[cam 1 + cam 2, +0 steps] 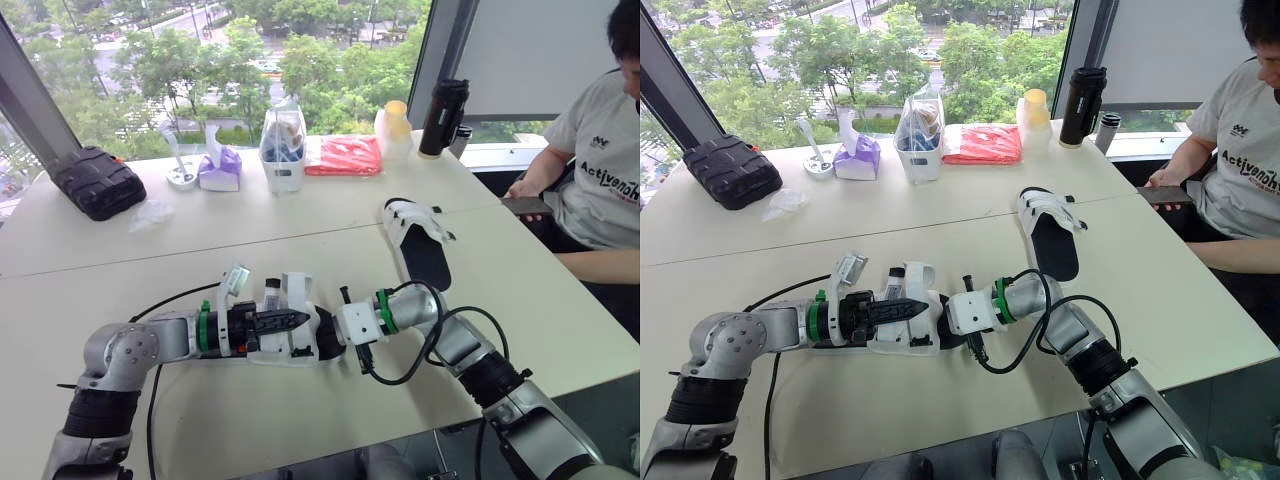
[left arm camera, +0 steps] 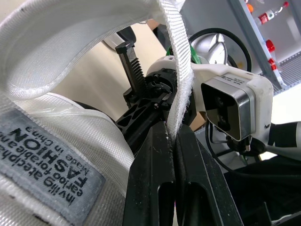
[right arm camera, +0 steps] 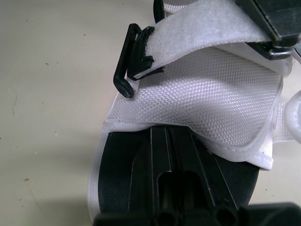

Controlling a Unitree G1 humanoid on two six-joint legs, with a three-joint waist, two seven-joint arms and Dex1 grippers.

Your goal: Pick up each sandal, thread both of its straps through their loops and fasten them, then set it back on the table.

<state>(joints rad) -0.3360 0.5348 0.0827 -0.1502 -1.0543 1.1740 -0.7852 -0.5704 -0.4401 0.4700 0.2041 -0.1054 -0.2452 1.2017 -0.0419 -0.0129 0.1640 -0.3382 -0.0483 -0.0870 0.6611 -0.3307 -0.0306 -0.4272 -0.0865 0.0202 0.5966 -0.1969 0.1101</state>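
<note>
1. The near sandal (image 3: 214, 108) lay on the surface (image 1: 250, 420) between the two arms. The second sandal (image 1: 420, 250) sat well apart, further out on the right.
2. The left end effector (image 2: 171, 131) was clamped tight on the edge of a white strap (image 2: 181, 70), which arched up and over from the pinch.
3. The right end effector (image 3: 170, 134) had its fingers closed together, lying over the black insole right at the edge of the white upper. It looked more like bracing than gripping, but I couldn't tell if anything was nipped between them.
4. So I'd call this the threading step. A black loop (image 3: 126, 61) stood at the sandal's side, with one strap seemingly through it already.
5. Doing it well, imo: I couldn't see the pinched strap's free end, so the first job was getting that end leading. It needed to be flat, untwisted and square to the slot, since webbing fed at an angle just bunches up.
6. The right arm needed to pin the shoe firmly, because any tug on the strap would drag a light sandal across the surface.
7. Once the tip cleared the loop, the plan was to pull it snug, fold it back and press along its length so the fastener grabbed.
8. The risk was crowding: both arms sat very close, with a black cable (image 1: 425, 350) looping right beside them.
</note>
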